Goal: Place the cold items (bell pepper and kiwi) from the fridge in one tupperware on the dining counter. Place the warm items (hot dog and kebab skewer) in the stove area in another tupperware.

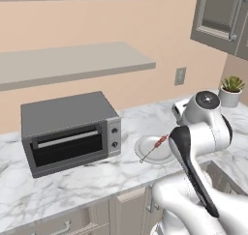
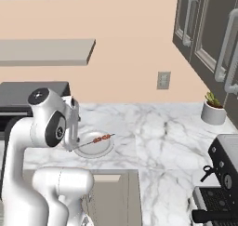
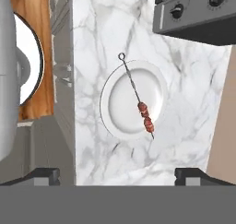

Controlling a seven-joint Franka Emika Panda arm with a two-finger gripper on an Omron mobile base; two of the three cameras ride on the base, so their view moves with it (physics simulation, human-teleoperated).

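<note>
The kebab skewer (image 3: 145,117) lies across a white plate (image 3: 115,112) on the marble counter; it carries red-brown meat near one end and a ring at the other. The same skewer (image 1: 158,144) (image 2: 100,139) rests on the plate (image 1: 147,154) (image 2: 104,150) right of the toaster oven. My gripper (image 3: 117,177) hangs open above the plate, looking straight down, with nothing between its fingertips (image 3: 44,174). The bell pepper, kiwi, hot dog and tupperware are out of view.
A grey toaster oven (image 1: 68,132) (image 3: 198,11) stands just left of the plate. A potted plant (image 1: 231,90) (image 2: 213,109) sits at the back right. A coffee machine (image 2: 218,183) stands at the near right, with cabinets (image 2: 209,29) above.
</note>
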